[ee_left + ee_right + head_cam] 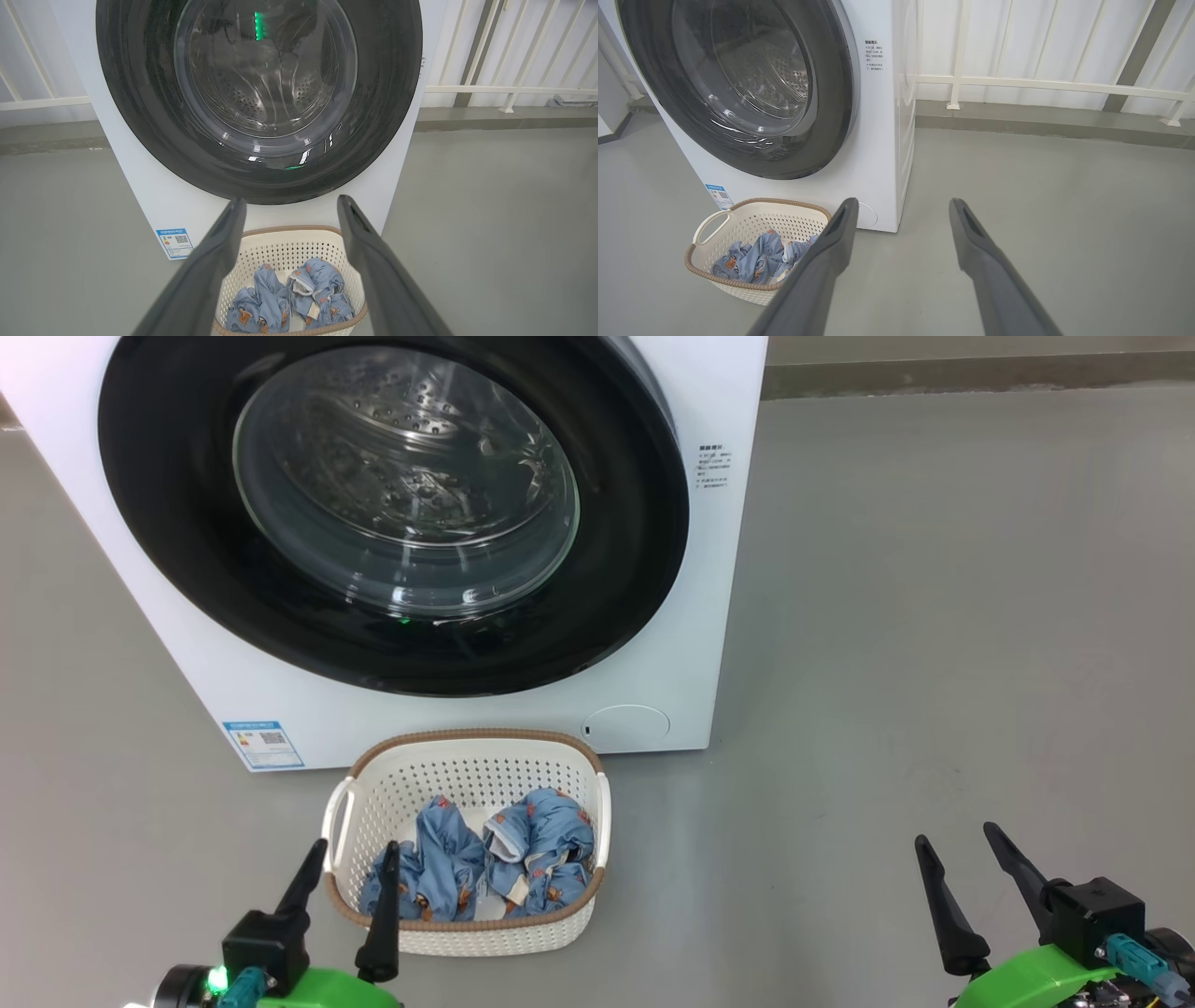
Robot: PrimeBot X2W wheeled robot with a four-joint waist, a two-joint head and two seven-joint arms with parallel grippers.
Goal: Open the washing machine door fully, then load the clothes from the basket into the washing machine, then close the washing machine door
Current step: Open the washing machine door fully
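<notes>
Washing machine door (392, 513) is closed, flush on the front of the washing machine (667, 569). It sits ahead of and above the left gripper (357, 847) fingertips, and the steel drum is visible through the glass. From the right gripper (954, 833) the door is ahead and off to the left of its fingers. Basket (467, 770) is on the floor (934, 616), right against the machine's base and just beyond the left fingers. In the left wrist view it is framed between the two fingers, below the tips. In the head view the inner left finger overlaps the basket's near-left corner; can't tell if it touches. Clothes (527, 854) are bunched in the basket in two blue lumps with white lining showing, past the left fingertips. Left fingers are spread wide with nothing between them. Right fingers are also spread and empty, over bare floor and well apart from the basket, which lies to their left and is partly hidden behind the left finger in the right wrist view. Blue sticker (264, 744) is on the machine's lower corner, ahead-left of the left fingers. Round cap (625, 723) is on the opposite lower corner, just beyond the basket. White railing (1041, 84) runs along the wall, far beyond the right fingertips.
</notes>
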